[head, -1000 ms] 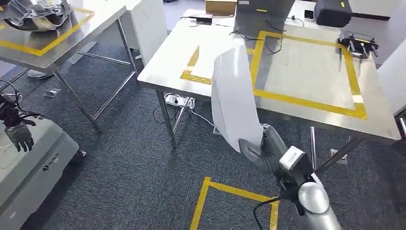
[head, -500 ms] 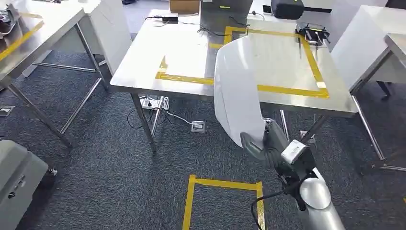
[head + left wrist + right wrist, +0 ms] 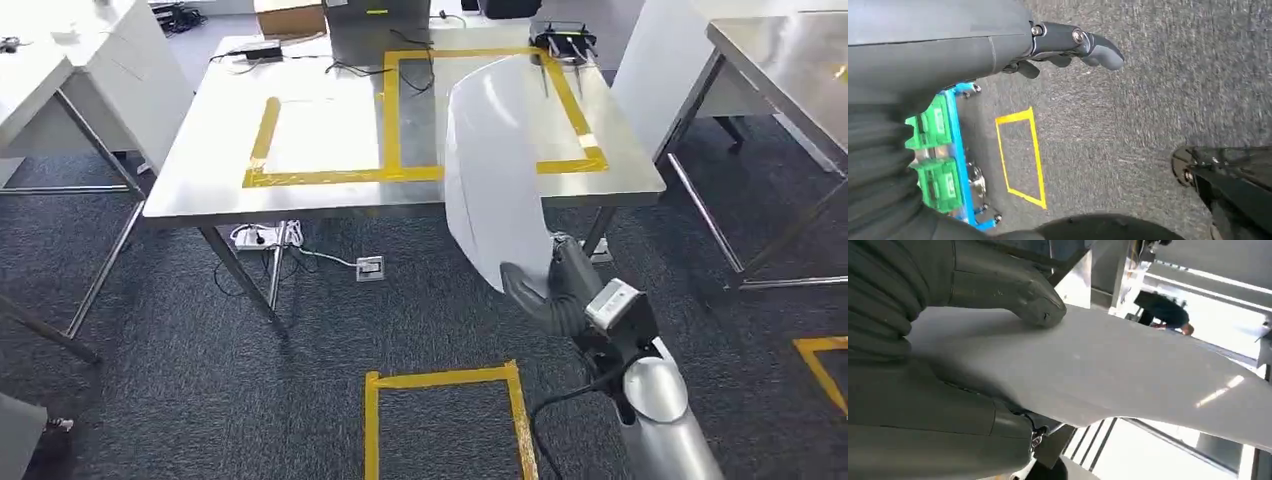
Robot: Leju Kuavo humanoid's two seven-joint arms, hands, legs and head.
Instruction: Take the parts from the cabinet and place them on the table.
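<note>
My right hand [image 3: 548, 290] grips the long curved white plastic panel [image 3: 492, 170] upright before the steel counter [image 3: 210, 170], left hand [image 3: 1068, 45] empty; I carry it level toward the yellow-taped square [image 3: 390, 110].

A silver right arm [image 3: 655, 425] with a black cable ends in a grey ribbed right hand [image 3: 545, 290].

bare taped table [image 3: 320, 130] ahead, clutter [image 3: 560, 42] along far edge
</note>
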